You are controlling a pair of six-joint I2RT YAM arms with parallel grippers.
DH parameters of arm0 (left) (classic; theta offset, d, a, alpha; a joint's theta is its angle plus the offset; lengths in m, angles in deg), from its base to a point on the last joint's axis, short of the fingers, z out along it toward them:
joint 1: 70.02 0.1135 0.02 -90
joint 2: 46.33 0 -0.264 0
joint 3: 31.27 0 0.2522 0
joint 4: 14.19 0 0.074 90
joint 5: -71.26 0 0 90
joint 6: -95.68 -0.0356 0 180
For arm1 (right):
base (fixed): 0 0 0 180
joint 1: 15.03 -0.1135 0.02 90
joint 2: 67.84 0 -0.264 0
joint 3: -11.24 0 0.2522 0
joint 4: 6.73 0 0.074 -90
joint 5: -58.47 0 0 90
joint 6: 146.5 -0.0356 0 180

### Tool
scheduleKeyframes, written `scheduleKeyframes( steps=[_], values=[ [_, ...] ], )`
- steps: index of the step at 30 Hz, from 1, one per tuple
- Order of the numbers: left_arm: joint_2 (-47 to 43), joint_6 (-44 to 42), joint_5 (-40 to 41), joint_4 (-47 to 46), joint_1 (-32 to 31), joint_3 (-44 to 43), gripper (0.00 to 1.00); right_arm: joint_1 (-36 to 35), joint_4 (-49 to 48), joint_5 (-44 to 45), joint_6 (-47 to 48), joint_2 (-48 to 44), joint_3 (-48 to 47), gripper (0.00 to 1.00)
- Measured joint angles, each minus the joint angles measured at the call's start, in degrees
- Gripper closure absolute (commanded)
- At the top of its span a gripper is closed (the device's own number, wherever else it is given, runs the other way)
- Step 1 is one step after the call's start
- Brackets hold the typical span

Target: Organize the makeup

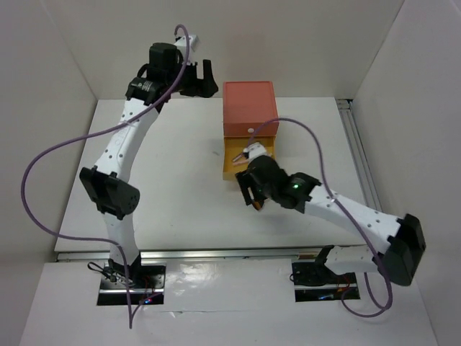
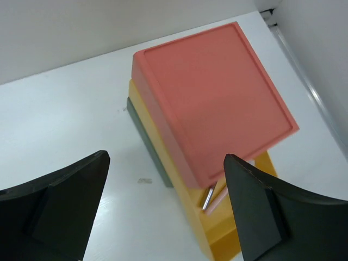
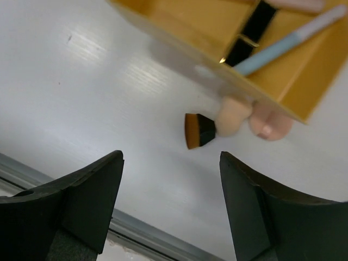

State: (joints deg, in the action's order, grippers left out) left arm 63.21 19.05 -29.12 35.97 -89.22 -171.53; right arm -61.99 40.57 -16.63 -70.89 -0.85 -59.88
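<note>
The coral, yellow and green drawer box (image 1: 249, 107) stands at the table's back middle, with its yellow drawer (image 1: 232, 155) pulled out. In the right wrist view the drawer (image 3: 179, 24) holds a blue pencil (image 3: 283, 42), a black stick-shaped item (image 3: 251, 30) and a pink item at the top edge. Just outside the drawer's front lie a black brush head with an orange tip (image 3: 198, 130) and two peach sponges (image 3: 232, 115). My right gripper (image 3: 171, 157) is open and empty above the table near them (image 1: 253, 196). My left gripper (image 2: 166, 157) is open and empty, raised left of the box (image 1: 199, 81). Its view shows a silver item (image 2: 207, 198) and a pink pencil (image 2: 218, 191) in the drawer.
White walls close in the table at the back and both sides. A metal rail (image 1: 360, 158) runs along the right edge and another along the front edge (image 3: 141, 234). The purple cables arc over both arms.
</note>
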Motion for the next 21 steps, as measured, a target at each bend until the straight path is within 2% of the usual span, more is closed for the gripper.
scheduleKeyframes(
  steps=[3, 7, 9, 12, 16, 21],
  values=[
    [7.26, 3.21, -2.51, 0.57, 1.31, -5.99, 0.0, -6.93, 0.83, 5.81, -2.34, 7.48, -1.18, 0.29],
    [15.02, 6.36, -3.52, 0.76, -0.17, -7.43, 0.0, -7.72, 0.81, 10.12, -7.19, 10.25, -1.16, 0.35],
    [17.59, 7.8, -3.63, 0.81, -0.96, -7.41, 0.0, -7.39, 0.02, 11.39, -9.9, 10.23, -0.96, 0.35],
    [19.15, 9.66, -3.8, -0.72, -1.99, -7.41, 0.0, -7.39, -2.16, 11.96, -13.99, 9.84, 1.05, 0.37],
    [19.32, 10.99, -3.61, -2.49, -2.86, -7.48, 0.0, -7.17, -6.84, 11.87, -17.68, 9.2, 5.97, 0.47],
    [19.74, 12.11, -4.0, -4.83, -3.21, -5.51, 0.06, -6.4, -11.85, 12.94, -20.63, 10.12, 8.07, 0.51]
  ],
)
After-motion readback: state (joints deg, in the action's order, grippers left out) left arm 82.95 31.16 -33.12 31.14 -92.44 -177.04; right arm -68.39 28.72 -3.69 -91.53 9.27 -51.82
